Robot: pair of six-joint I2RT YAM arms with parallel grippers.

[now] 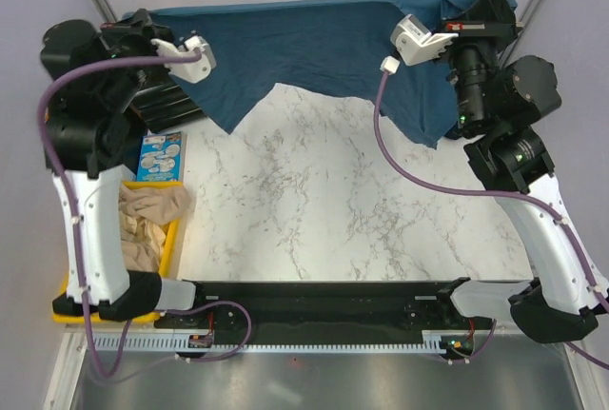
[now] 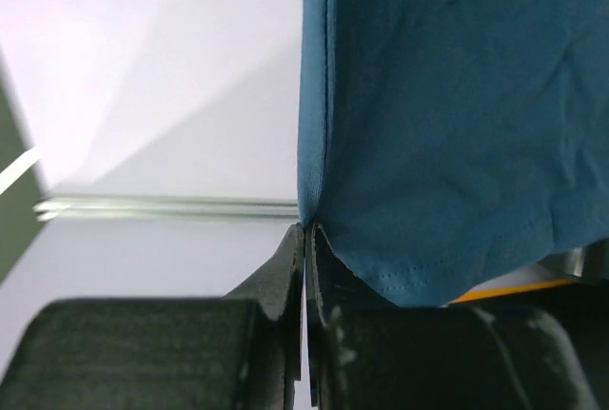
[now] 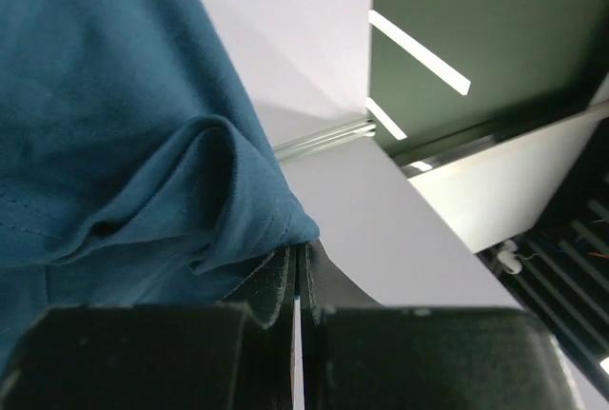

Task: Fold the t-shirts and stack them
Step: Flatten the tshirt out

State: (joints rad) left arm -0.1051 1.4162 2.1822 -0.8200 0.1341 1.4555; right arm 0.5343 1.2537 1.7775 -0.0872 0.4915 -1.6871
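The steel-blue t-shirt (image 1: 304,48) hangs stretched along the far edge of the desk (image 1: 314,201). It is held up by two corners, and its lower points trail onto the marble near the far-left and far-right corners. I see no fold in it yet and no stack anywhere on the desk. I cannot pick out a second, darker shirt from this overhead view. By my reading the job is at its opening step: the shirt is spread in the air, and laying it flat, folding and stacking are all left to do.

My left gripper (image 2: 305,239) has its jaws pressed together on the shirt's hemmed edge, with the cloth rising straight up from the pinch. My right gripper (image 3: 297,263) is likewise closed tight on a bunched corner, where the fabric gathers into soft folds just above the fingertips.

Off the desk's left edge sits a yellow bin (image 1: 171,239) holding crumpled beige cloth (image 1: 143,215), with a blue packet (image 1: 160,156) at its far end.
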